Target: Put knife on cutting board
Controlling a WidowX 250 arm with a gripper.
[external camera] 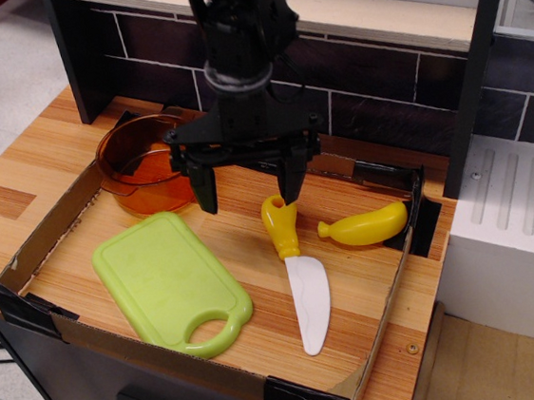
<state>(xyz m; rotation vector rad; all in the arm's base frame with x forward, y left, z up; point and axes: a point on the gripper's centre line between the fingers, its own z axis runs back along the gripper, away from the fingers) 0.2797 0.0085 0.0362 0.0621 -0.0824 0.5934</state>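
From my seat I see the hand (248,185) hanging over the back half of the tray, its two black fingers (204,185) spread wide and pointing straight down, with nothing between them. The right-side finger tip sits just above the round top of the knife handle; I cannot tell whether it touches the plastic. The knife (297,271) lies flat on the wooden surface (262,329) near the middle of the tray, yellow handle toward 12 o'clock and white blade running down toward 6 o'clock, tilted slightly so the tip leans to 5 o'clock. The cutting board (168,280) lies at 9 o'clock from the knife, flat, light green, its loop end pointing to about 5 o'clock near the front cardboard wall; a strip of bare wood separates it from the knife, so the two are apart. At 3 o'clock from the knife handle, just beside it, rests a yellow banana toy (365,225), lying crosswise with its narrow end toward the handle. The orange pot (144,167) stands at 12 o'clock from the board, at the back left corner, partly behind the left-side finger. The cardboard tray (27,266) with black taped corners frames all of this, and a dark brick wall (378,78) runs across the back at 12 o'clock
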